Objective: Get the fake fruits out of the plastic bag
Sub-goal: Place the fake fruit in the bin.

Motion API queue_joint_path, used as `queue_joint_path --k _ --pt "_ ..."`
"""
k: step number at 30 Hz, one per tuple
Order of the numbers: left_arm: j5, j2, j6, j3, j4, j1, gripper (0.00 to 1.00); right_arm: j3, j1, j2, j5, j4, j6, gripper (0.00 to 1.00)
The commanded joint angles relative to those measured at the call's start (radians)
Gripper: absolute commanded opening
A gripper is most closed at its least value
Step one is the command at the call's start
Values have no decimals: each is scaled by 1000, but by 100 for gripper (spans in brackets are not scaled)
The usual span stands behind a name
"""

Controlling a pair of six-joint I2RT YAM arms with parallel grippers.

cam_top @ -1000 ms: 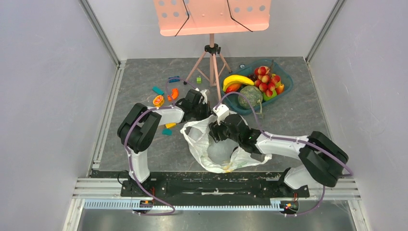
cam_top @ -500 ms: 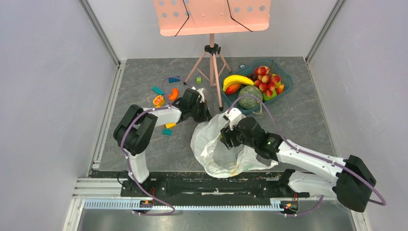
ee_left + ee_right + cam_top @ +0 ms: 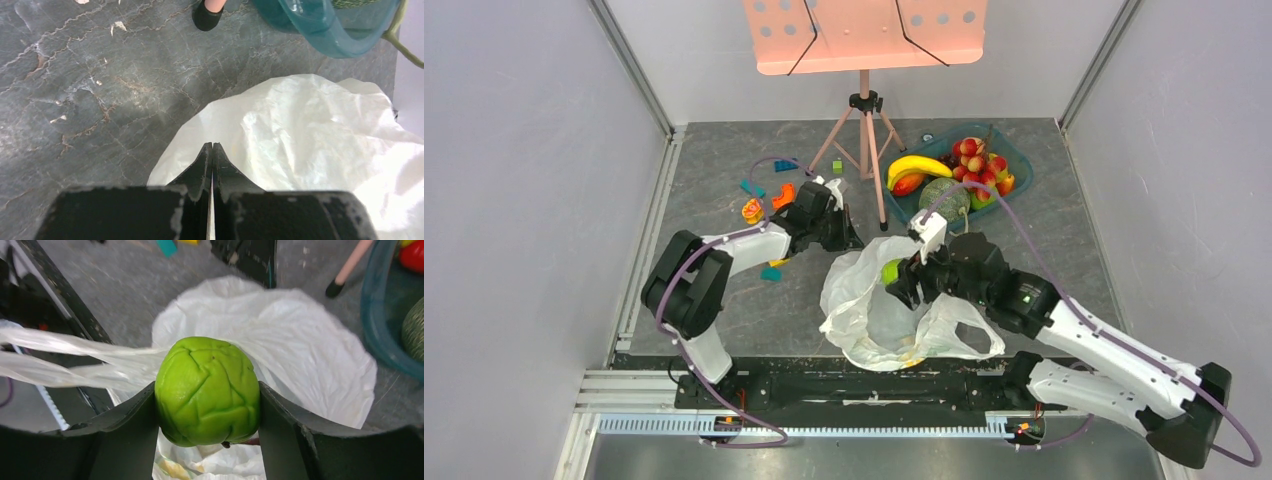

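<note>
The white plastic bag (image 3: 869,315) lies crumpled on the grey floor between the arms. My left gripper (image 3: 848,238) is shut and empty beside its far rim; the left wrist view shows the fingers (image 3: 212,148) pressed together with the bag (image 3: 310,130) beyond them. My right gripper (image 3: 898,277) hangs just over the bag's mouth, shut on a lumpy bright green fake fruit (image 3: 207,390) that fills its jaws. That fruit (image 3: 891,271) is clear of the bag (image 3: 310,340). A yellow banana (image 3: 916,164) and a red ball cluster (image 3: 977,162) lie in the teal basin.
The teal basin (image 3: 1020,160) at the back right also holds a netted melon (image 3: 945,197). A pink music stand's tripod (image 3: 864,135) stands behind the bag. Small coloured toy pieces (image 3: 754,210) lie at the left. Grey walls close both sides.
My right gripper has come up out of the bag with the green fruit and shifted right. The bag's mouth has been pulled wider, and the left gripper has drawn slightly back.
</note>
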State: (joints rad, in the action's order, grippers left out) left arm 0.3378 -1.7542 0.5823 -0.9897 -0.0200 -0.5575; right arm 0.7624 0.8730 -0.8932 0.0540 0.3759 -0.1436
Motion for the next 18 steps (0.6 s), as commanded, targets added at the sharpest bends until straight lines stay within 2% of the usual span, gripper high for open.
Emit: queue_joint_path --k 1,8,11,18 --pt "-41 106 6 11 45 2 2 173 -2 22 -8 58 -30 40" --pt "-108 257 6 66 106 11 5 382 -43 -82 -186 141 -23 33" --pt "-120 324 2 97 132 19 6 434 -115 -137 -246 160 -1 34" --pt "-159 462 20 199 154 22 9 474 -343 -267 -208 103 65 34"
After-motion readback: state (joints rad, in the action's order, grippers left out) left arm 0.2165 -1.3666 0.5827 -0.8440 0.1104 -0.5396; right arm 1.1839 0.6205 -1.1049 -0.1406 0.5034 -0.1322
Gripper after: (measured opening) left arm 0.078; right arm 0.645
